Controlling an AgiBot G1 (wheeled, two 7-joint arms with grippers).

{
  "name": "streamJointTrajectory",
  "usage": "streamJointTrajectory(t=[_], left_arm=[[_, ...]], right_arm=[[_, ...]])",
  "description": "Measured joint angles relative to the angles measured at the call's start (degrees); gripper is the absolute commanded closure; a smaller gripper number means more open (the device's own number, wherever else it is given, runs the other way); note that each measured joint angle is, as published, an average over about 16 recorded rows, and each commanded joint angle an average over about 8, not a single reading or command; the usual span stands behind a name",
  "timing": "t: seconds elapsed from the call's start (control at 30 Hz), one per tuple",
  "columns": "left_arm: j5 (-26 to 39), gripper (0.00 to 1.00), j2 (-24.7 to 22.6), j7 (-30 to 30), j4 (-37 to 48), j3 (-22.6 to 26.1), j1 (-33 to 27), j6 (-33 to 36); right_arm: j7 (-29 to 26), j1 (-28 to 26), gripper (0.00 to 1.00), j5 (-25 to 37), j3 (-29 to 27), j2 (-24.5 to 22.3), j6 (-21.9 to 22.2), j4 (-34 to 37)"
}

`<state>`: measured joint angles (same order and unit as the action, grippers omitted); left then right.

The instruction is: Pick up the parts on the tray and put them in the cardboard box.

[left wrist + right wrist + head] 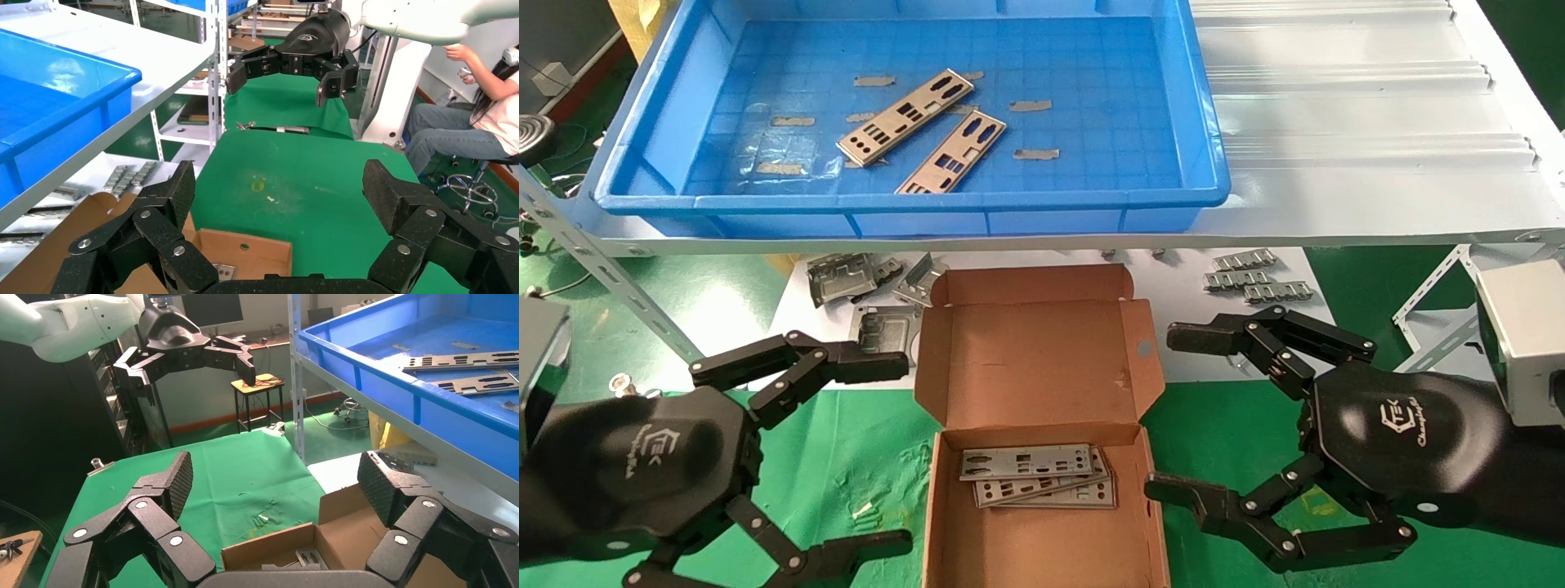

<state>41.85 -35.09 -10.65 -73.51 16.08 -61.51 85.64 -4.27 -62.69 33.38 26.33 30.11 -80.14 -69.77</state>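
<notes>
**Both end effectors wide beside the open box**

Across the upper left of the head view sits the tray (911, 200), a shallow blue plastic bin with a raised rim and a square-gridded floor, resting on a pale grey shelf (1377, 139). Two parts (905, 117) lie on its floor near the centre, thin silver plates punched with round and rectangular holes, angled and just beside each other. Small grey tape strips (1030, 105) are scattered around them.

Below the shelf edge, in the middle of the frame, the cardboard box (1042, 523) stands open on the green-covered surface (862, 457), its brown corrugated flap lid folded back toward the shelf. More parts lie stacked flat inside it, slightly fanned.

Behind the box, on a white sheet, bulkier grey metal frames (844, 278) lie at centre left and short ridged metal pieces (1254, 282) at centre right.

My left end effector (903, 453) hangs at the lower left of the frame, just beside the box, fingers spread wide and holding nothing. My right end effector (1173, 412) hangs at the lower right, also just beside the box, equally wide and empty. Each black housing carries a white logo reading "TEK", with cursive script beneath that I cannot make out fully.

In the left wrist view a seated person (483, 116) appears at the far right.
</notes>
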Motion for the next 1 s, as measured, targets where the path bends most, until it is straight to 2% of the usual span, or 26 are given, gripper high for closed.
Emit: streamJointTrajectory(t=[0.67,0.7,0.73,0.93,0.97,1.0], left_arm=[[0.0,0.0,0.0,0.0,0.0,0.0,0.0,0.0],[0.0,0.0,0.0,0.0,0.0,0.0,0.0,0.0],[0.0,0.0,0.0,0.0,0.0,0.0,0.0,0.0],[0.0,0.0,0.0,0.0,0.0,0.0,0.0,0.0],[0.0,0.0,0.0,0.0,0.0,0.0,0.0,0.0],[0.0,0.0,0.0,0.0,0.0,0.0,0.0,0.0]], right_arm=[[0.0,0.0,0.02,0.0,0.0,0.0,0.0,0.0],[0.0,0.0,0.08,0.0,0.0,0.0,0.0,0.0],[0.0,0.0,0.19,0.0,0.0,0.0,0.0,0.0],[0.0,0.0,0.93,0.0,0.0,0.0,0.0,0.0],[0.0,0.0,0.99,0.0,0.0,0.0,0.0,0.0],[0.0,0.0,1.0,0.0,0.0,0.0,0.0,0.0]])
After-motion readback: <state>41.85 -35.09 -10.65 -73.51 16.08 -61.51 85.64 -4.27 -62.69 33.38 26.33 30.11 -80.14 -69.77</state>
